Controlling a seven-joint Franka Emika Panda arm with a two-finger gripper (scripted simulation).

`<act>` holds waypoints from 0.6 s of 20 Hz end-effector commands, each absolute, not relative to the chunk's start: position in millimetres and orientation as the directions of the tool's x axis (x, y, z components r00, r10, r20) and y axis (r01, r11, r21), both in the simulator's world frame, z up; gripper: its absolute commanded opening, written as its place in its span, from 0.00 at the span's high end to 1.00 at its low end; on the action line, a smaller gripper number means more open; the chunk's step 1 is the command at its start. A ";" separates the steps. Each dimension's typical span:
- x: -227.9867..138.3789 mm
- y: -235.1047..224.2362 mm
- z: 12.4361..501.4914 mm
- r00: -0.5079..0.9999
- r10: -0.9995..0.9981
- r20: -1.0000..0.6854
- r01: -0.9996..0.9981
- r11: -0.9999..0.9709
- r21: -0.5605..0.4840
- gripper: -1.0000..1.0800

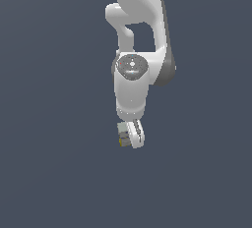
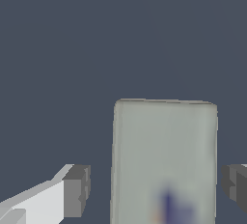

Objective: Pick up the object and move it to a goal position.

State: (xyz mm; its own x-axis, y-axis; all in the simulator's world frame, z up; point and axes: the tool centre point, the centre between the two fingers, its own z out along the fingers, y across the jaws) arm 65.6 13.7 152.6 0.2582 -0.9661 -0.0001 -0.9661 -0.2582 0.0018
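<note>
The object [image 2: 164, 155] is a pale grey-beige box with a blue-purple mark near one end. In the wrist view it lies between the two fingers of my gripper [image 2: 157, 191]. The dark pads [image 2: 77, 191] stand apart from its sides, with a small gap on each side. The gripper is open around the box and does not touch it. In the exterior view the gripper [image 1: 130, 137] points down at the floor, and the box [image 1: 123, 136] shows partly beside the near white finger [image 1: 137, 133], with a yellow edge low down.
The ground is a plain dark blue-grey surface [image 1: 49, 173] all around. The white arm [image 1: 132, 82] stands upright over the box. No other object shows.
</note>
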 end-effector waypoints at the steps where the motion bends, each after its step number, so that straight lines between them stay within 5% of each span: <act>1: 66.8 13.8 152.0 0.258 -0.966 0.000 -0.966 -0.258 0.000 0.04; 2: 67.0 13.8 152.3 0.258 -0.966 0.000 -0.966 -0.258 0.000 0.04; 3: 67.0 13.8 152.3 0.258 -0.966 0.000 -0.966 -0.258 0.000 1.00; 12: 67.0 13.8 152.3 0.258 -0.966 0.000 -0.966 -0.258 0.000 1.00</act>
